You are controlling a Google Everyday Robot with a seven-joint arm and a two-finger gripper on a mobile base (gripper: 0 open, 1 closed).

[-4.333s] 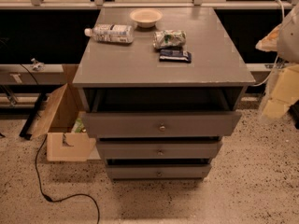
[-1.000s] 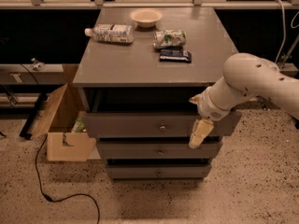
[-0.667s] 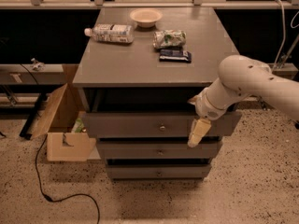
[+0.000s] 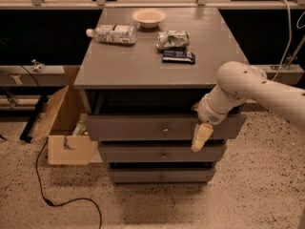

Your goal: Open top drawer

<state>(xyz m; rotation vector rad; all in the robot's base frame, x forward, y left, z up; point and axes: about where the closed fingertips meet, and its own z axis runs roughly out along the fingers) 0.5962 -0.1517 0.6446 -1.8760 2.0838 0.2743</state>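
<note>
The top drawer (image 4: pixel 128 127) is the widest grey front of the cabinet, with a small brass knob (image 4: pixel 165 130) at its centre. Its front stands forward of the two narrower drawers below, and a dark gap shows above it under the cabinet top. My gripper (image 4: pixel 201 138) hangs cream-coloured from the white arm (image 4: pixel 238 92). It is in front of the drawer's right part, to the right of the knob and slightly below it, overlapping the drawer's lower edge.
On the cabinet top (image 4: pixel 128 68) lie a plastic bottle (image 4: pixel 112 34), a bowl (image 4: pixel 148 17), a crumpled bag (image 4: pixel 173 39) and a dark packet (image 4: pixel 178 56). An open cardboard box (image 4: pixel 62 128) stands at the cabinet's left. A black cable (image 4: pixel 57 194) runs over the floor.
The arm has come in from the right edge to the drawer front, and in the last second the gripper has shifted slightly left. The drawer has not visibly moved.
</note>
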